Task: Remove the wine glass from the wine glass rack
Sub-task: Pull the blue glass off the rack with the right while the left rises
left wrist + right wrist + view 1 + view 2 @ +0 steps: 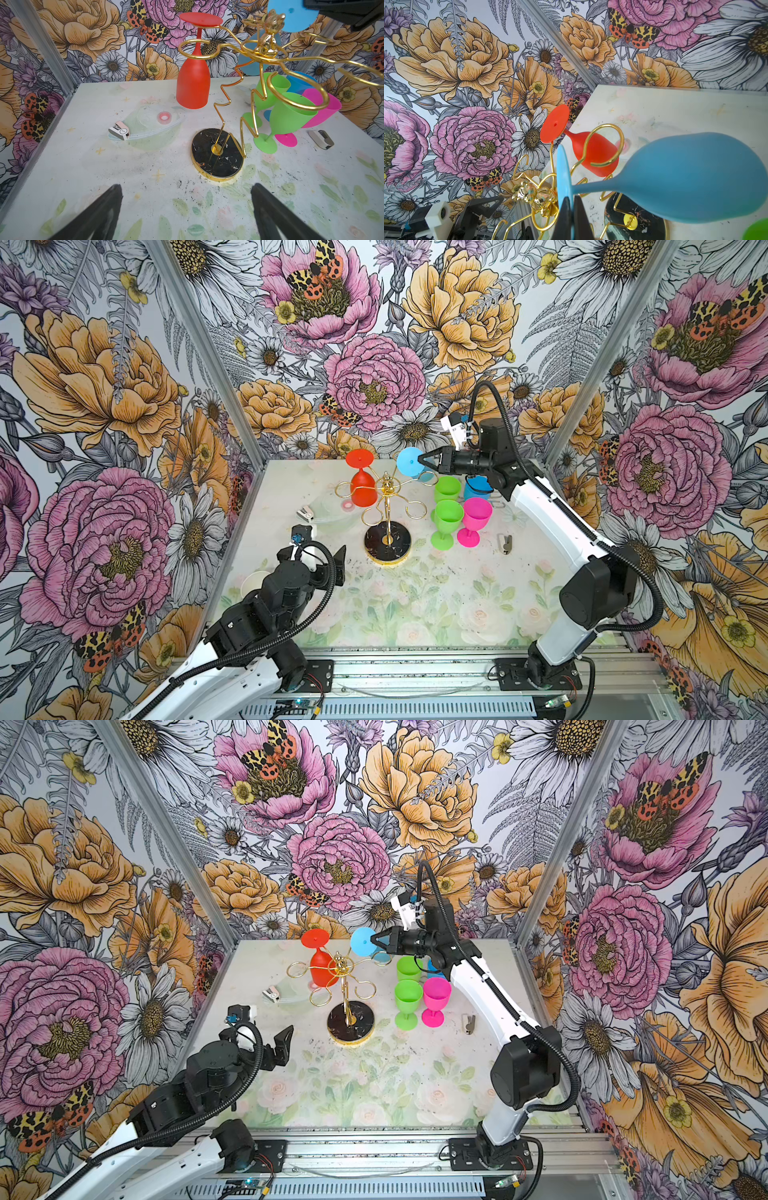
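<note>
An aluminium rail (pixel 415 668) ran along the near edge of the surface (pixel 415 593) and carried both arm bases. The surface was pale, printed with faded roses and leaves and flecked with black specks. Over its near left part the left fingers (pixel 95 218) hung spread wide, holding nothing.

At mid-surface the wine glass rack (pixel 376 543) stood on its black, gold-rimmed base. Toward the right edge stood two green glasses (pixel 448 518), a pink glass (pixel 478 512) and an upright blue glass (pixel 478 489), with a small grey device (pixel 505 543) nearer. Toward the left edge a stapler (pixel 305 512) lay at the rim of a clear dish (pixel 328 514) that held a tape roll (pixel 345 504).

A red glass (pixel 363 489) hung bowl-down from a far-left loop. By the far-right loop the right fingers (pixel 564 218) pinched the foot of the tilted blue wine glass (pixel 685 178). Whether its stem sat inside that loop could not be told.

Floral wallpaper (pixel 374 364) covered the walls, with metal posts (pixel 208 356) at the far corners.
</note>
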Motion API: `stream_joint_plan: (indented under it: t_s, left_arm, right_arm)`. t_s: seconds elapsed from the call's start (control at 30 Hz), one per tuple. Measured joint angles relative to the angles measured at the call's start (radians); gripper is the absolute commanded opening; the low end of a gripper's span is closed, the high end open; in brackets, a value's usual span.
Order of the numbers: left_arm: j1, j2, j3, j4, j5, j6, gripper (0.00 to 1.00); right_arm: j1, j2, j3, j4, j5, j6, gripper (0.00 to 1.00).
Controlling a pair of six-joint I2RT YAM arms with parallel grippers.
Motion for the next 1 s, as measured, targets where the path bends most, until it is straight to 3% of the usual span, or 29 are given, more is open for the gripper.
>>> stream_joint_plan:
  t_s: [0.4, 1.0]
  left_arm:
    - [0.000, 0.019, 0.000, 0.001, 0.039, 0.001, 0.98]
    - [0.015, 0.043, -0.006, 0.092, 0.299, 0.029, 0.95]
  right_arm:
    - [-0.048, -0.101, -0.048, 0.000, 0.047, -0.029, 0.00]
    - [-0.038, -0.633, -0.352, -0.061, 0.237, -0.051, 0.00]
